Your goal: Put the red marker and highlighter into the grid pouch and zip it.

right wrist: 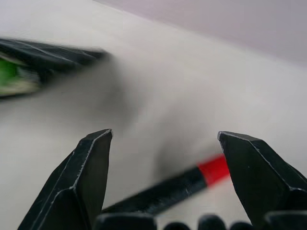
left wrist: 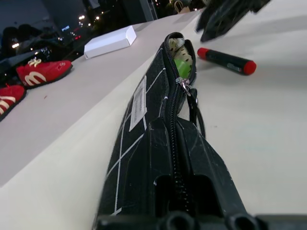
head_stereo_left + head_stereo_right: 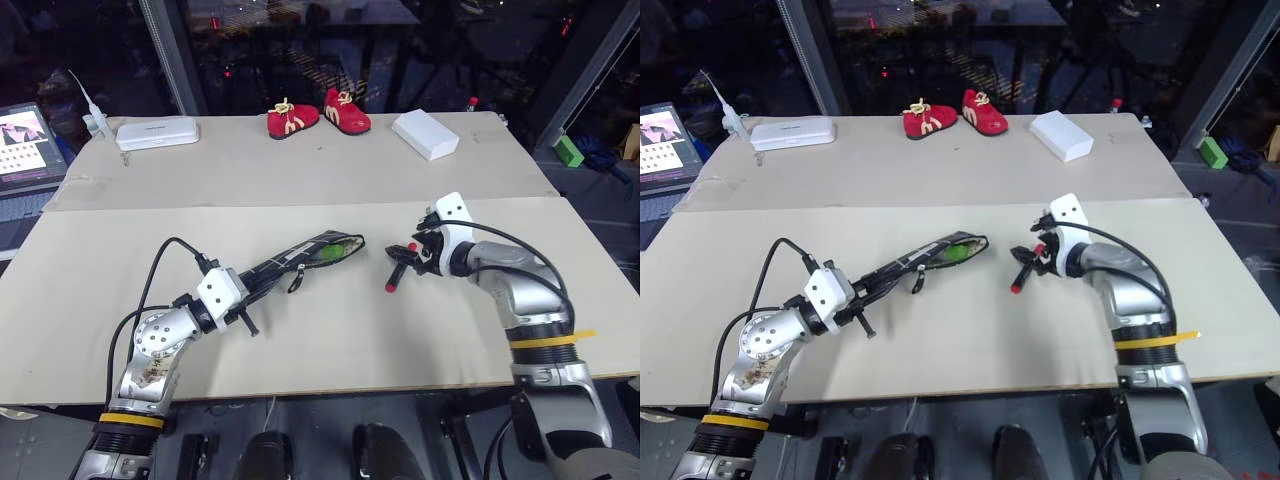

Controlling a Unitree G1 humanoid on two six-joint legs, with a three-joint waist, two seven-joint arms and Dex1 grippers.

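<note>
1. Near the middle of the pale surface [image 3: 330, 340], the grid pouch [image 3: 300, 258] lay as the landmark, black with white lines, its far end gaping open.
2. Inside that open end sat the highlighter [image 3: 328, 254], a light-green shape partly hidden by the fabric.
3. Clamped on the pouch's near end was the left hand [image 3: 262, 272], its fingers closed on the fabric and lifting that end off the surface.
4. Just beside the pouch's open end, apart from it, lay the red marker [image 3: 398, 270], dark-bodied with red ends.
5. Over the marker, on the side away from the pouch, hovered the right hand [image 1: 163, 158], fingers spread wide, holding nothing.
6. Well beyond the pouch stood two red shoes [image 3: 318, 114] and a white box [image 3: 425, 134].
</note>
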